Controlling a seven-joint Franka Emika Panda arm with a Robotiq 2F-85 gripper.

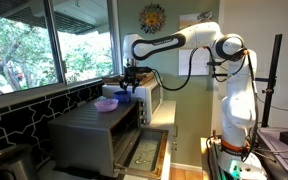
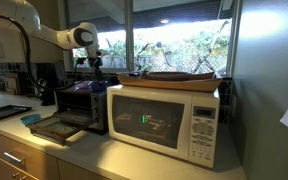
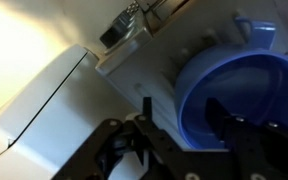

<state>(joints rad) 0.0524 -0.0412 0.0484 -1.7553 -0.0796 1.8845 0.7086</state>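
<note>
Straddling the rim of the blue bowl (image 3: pixel 246 88) atop the toaster oven (image 1: pixel 92 135), the gripper (image 3: pixel 181 115) is holding its jaws apart, unclamped.

In an exterior view, the camera is sitting close to the toaster oven (image 1: pixel 96 135) at lower centre and facing the microwave (image 1: pixel 150 97) behind it. In an exterior view from the opposite end, the microwave (image 2: pixel 169 122) is filling the centre and the toaster oven (image 2: pixel 84 104) is sitting at left. The wrist camera is looking closely down on a blue bowl (image 3: pixel 239 95).

1. Arm (image 1: pixel 189 42) in an exterior view: base at 3 o'clock, stretched level toward 9 o'clock
2. Wrist bent, gripper (image 1: pixel 131 82) points down to 6 o'clock
3. Wrist view: fingers (image 3: pixel 145 110) parted, jaws apart
</note>
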